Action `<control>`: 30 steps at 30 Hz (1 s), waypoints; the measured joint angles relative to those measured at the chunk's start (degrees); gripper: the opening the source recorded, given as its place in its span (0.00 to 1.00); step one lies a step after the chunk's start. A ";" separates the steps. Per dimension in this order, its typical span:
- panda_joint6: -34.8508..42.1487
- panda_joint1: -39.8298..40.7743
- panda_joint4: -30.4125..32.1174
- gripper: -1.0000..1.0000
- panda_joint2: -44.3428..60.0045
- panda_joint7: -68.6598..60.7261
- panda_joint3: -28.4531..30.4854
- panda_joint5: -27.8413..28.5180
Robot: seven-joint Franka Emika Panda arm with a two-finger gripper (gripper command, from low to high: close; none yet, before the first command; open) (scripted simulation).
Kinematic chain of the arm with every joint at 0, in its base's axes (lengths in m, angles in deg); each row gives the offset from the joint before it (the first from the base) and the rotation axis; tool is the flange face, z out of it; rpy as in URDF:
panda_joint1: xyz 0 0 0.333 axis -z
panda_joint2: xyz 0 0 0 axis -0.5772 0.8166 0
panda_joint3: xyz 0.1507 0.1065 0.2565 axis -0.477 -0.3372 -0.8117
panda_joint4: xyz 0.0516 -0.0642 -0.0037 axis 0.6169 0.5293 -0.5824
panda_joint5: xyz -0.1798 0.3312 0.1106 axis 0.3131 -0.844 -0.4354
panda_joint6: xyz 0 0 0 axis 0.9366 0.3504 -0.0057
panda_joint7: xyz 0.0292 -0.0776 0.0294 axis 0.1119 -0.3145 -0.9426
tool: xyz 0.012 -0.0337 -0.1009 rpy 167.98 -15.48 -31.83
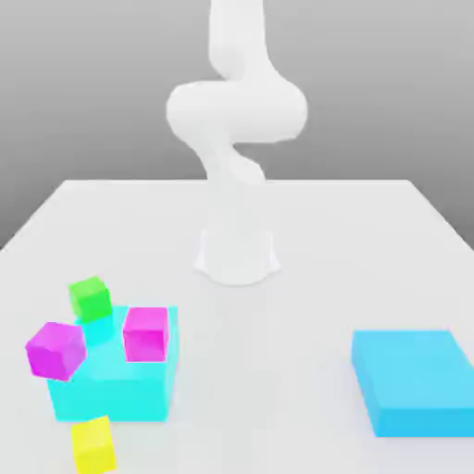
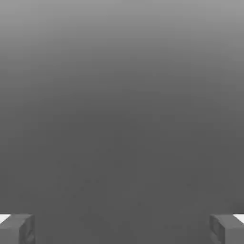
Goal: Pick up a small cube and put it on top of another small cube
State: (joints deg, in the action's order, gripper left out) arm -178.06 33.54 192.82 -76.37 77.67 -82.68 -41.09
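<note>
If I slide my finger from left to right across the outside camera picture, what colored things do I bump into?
Magenta cube → green cube → second magenta cube → white robot base → flat cyan block.

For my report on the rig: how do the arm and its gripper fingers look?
The arm is plain white, made of smooth rounded links on a round white base, with no visible cables or markings. The fingers are blocky and grey with white edges.

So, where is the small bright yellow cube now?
In the exterior view, the small bright yellow cube lies on the white table at the view's lower left, just in front of the large cyan block that carries a magenta cube.
</note>
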 joint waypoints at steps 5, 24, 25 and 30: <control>-3.31 -3.19 0.61 0.50 10.61 -8.91 6.04 -2.86; -15.50 -2.18 2.86 0.50 49.78 -43.46 16.44 -15.94; -16.26 -1.61 3.02 0.50 51.67 -44.75 16.47 -15.86; -20.91 1.17 3.36 0.50 60.94 -49.93 16.41 -15.15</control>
State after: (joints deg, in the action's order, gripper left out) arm -198.97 34.71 196.18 -15.43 27.73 -66.26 -56.24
